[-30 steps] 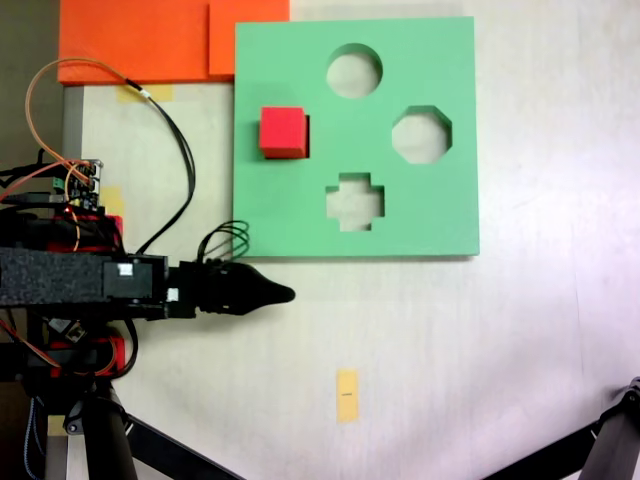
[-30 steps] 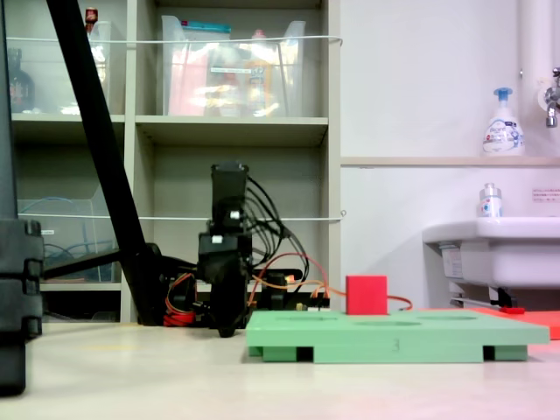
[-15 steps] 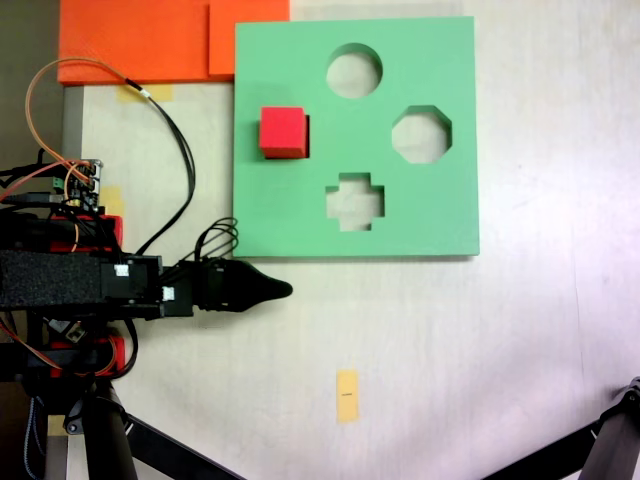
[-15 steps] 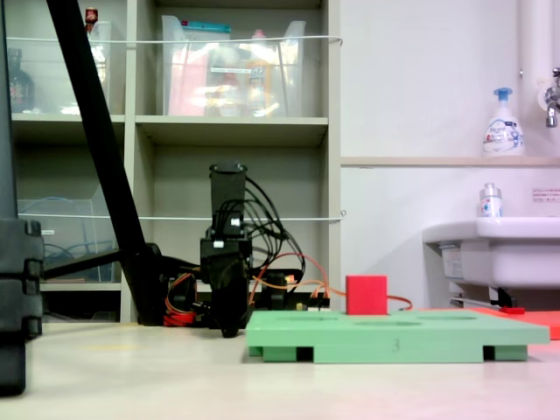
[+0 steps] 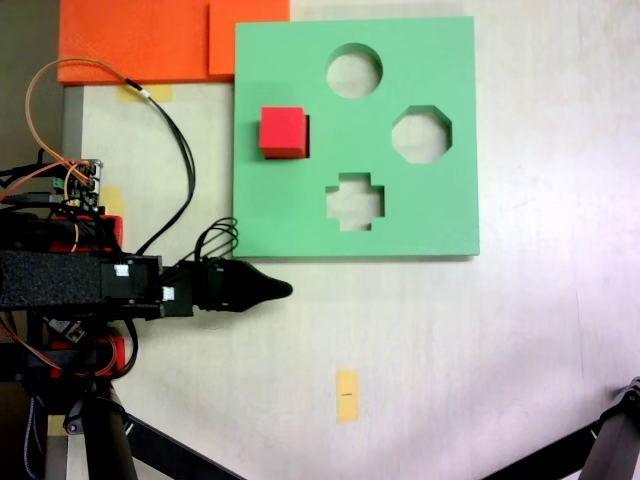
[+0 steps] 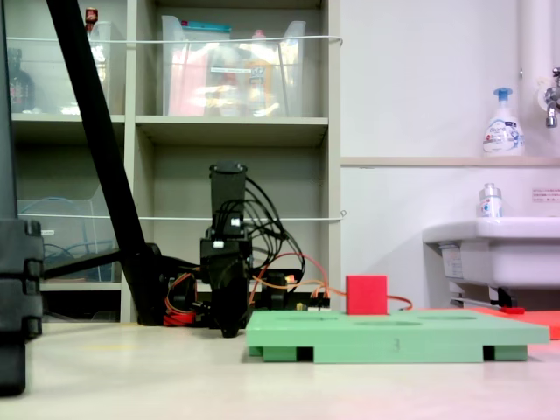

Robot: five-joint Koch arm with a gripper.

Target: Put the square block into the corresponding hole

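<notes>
**Red block seated in hole, proud of board**

Red block sits in the square hole near the left edge of the green board, standing well above its surface in the low fixed view. Looks placed, though possibly not pushed fully down. Gripper lies empty on the table just below the board; open or closed cannot be told. Could nudge the board if swung upward carelessly.

Over the last second the arm has drawn back slightly toward the left of the top-down fixed view, its jaws' dark tip ending a touch further left. In the side-on fixed view its upper part sits at about the same height.
</notes>
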